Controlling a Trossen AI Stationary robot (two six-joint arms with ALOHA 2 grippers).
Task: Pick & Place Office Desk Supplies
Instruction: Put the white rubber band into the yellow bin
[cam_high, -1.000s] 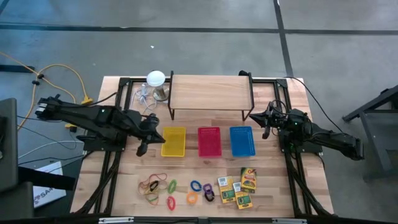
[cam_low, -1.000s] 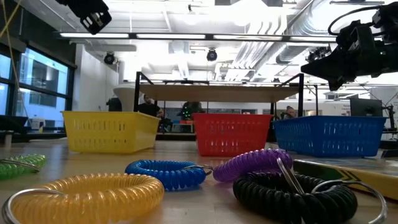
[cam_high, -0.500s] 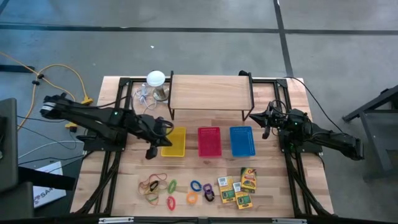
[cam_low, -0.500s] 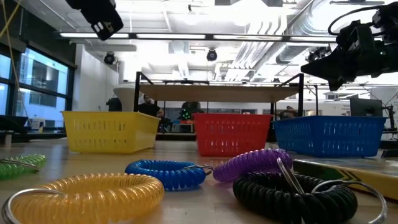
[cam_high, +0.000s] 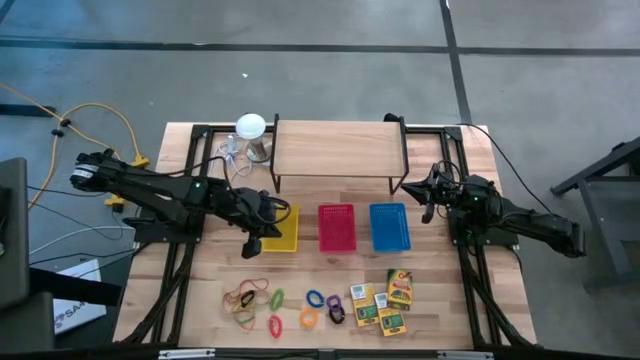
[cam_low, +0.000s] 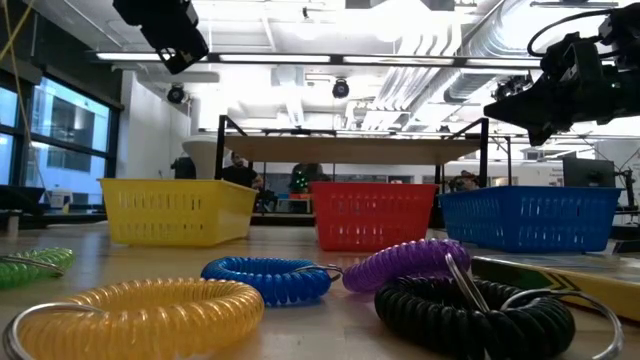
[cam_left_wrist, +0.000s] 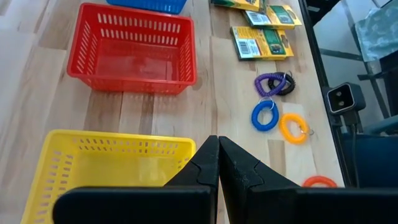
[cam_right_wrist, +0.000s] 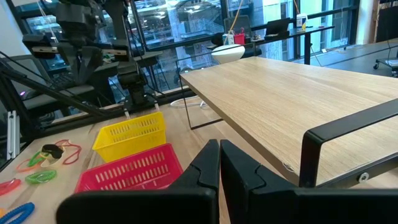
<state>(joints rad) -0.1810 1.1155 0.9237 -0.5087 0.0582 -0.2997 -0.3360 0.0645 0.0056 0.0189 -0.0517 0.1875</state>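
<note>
— What colours do you see on your table?
— You have three slotted plastic baskets: yellow (cam_high: 281, 228), red (cam_high: 337, 227), blue (cam_high: 389, 226).

— And the small things?
— Your coiled rings run yellow (cam_low: 140, 310), blue (cam_low: 266, 279), purple (cam_low: 405, 265) and black (cam_low: 465, 316). The card boxes (cam_high: 381, 300) are yellow and green. Thin bands (cam_high: 245, 297) are orange and yellow on pale wood (cam_high: 450, 300).

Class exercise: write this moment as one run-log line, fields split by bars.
left tool: shut, empty, over yellow basket | right tool: shut, empty, waiting beside blue basket | supplies: all on table, baskets empty
</note>
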